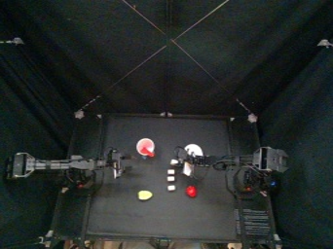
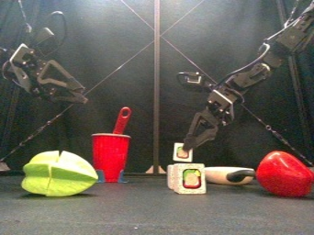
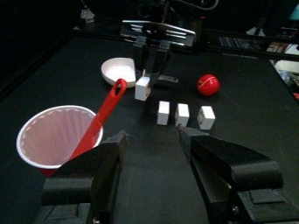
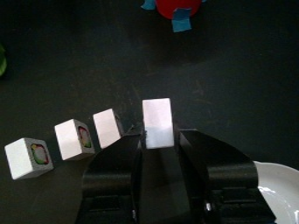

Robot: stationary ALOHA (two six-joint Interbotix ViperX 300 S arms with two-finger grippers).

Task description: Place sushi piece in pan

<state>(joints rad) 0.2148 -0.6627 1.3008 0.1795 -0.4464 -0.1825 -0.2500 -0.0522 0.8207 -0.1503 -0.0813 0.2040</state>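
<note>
Green starfruit (image 2: 59, 174) nearest, by counter's front edge. Behind it red cup (image 2: 110, 156) w/ upright spatula, left of centre. Right fingers (image 4: 160, 150) clamped on white sushi piece (image 4: 158, 118) just above loose cubes (image 1: 173, 176) mid-counter, left fingers (image 3: 149, 149) apart, empty, near cup. Risks, judging from here: clipping handle or left arm en route, or dropping onto rim and tipping pan; open room toward back and left edges, tight near cubes, white dish (image 3: 119, 68), red fruit (image 2: 285, 174).

A small black table (image 1: 117, 209) carries a red cup (image 1: 146, 148), a white dish (image 1: 194, 150), white sushi pieces (image 1: 172, 176), a yellow-green fruit (image 1: 144, 195) and a red fruit (image 1: 193, 192).
</note>
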